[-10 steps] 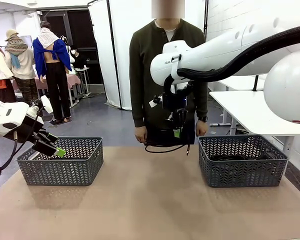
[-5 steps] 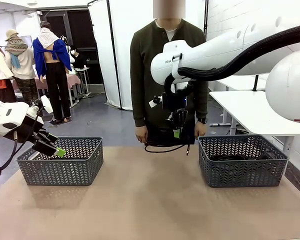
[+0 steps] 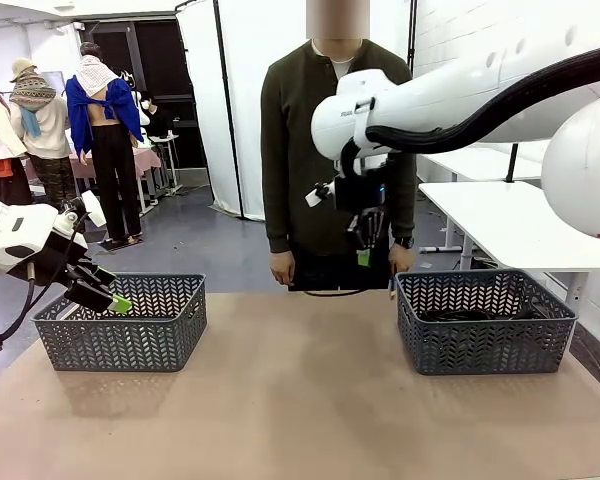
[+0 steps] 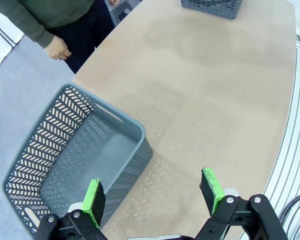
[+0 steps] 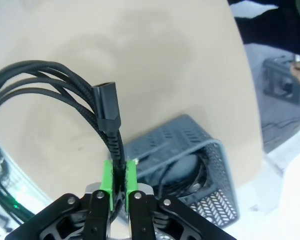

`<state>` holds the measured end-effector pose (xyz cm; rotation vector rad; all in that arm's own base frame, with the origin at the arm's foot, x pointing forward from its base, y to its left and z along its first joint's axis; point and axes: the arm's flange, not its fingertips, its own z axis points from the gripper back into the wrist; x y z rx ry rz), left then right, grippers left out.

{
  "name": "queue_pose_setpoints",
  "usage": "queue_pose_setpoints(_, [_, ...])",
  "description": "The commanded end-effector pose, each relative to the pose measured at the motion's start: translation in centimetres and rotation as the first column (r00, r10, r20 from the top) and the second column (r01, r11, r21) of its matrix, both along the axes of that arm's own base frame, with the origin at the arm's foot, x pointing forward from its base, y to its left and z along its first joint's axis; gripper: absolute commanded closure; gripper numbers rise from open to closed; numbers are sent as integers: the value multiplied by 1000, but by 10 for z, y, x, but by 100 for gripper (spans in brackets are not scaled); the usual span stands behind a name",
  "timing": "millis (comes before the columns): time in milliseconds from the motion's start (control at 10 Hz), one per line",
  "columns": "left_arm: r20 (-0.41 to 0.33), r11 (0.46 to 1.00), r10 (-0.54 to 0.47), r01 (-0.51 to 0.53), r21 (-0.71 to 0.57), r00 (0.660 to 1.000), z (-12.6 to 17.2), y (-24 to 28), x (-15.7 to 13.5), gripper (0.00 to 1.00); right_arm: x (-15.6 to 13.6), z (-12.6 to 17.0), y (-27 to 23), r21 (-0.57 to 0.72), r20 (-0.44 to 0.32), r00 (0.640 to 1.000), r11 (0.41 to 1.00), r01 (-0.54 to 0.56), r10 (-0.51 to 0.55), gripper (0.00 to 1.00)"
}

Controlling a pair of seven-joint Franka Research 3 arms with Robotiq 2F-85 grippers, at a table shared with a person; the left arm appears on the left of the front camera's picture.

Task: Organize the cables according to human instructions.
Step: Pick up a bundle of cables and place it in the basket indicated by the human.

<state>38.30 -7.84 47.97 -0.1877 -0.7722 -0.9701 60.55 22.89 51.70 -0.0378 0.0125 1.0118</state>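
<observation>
Right tool pinches 1 coiled cable near its plug, held high over the table's far edge in front of the human, just left of the right basket, which already holds cable. Risk: hanging loops may snag that basket's rim, or slip from the thin pinch. Left tool is spread wide, holding nothing, over the left basket.

The baskets are showing grey herringbone walls. The cable is looking black, gripper pads glowing green.
</observation>
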Motion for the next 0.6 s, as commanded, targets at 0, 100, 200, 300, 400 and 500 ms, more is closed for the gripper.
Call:
queue_pose_setpoints(0, [-1, 1000, -10, 10, -7, 1000, -2, 2, 3, 0, 8, 13, -43, -10, -5, 995, 995, -97, 97, 100])
queue_pose_setpoints(100, [-1, 1000, -10, 10, -7, 1000, -2, 2, 3, 0, 13, 20, -63, -18, -3, 989, 989, -147, 147, 100])
queue_pose_setpoints(200, [-1, 1000, -10, 10, -7, 1000, -2, 2, 3, 0, 16, 25, -80, -29, 16, 982, 982, -189, 189, 100])
queue_pose_setpoints(300, [-1, 1000, -10, 10, -7, 1000, -2, 2, 3, 0, 20, 28, -99, -18, 10, 970, 970, -241, 241, 100])
queue_pose_setpoints(400, [-1, 1000, -10, 10, -7, 1000, -2, 2, 3, 0, 24, 30, -117, -14, 28, 957, 958, -288, 288, 100])
queue_pose_setpoints(500, [-1, 1000, -10, 10, -7, 1000, -2, 2, 3, 0, 29, 29, -136, 6, 31, 937, 937, -349, 349, 100])
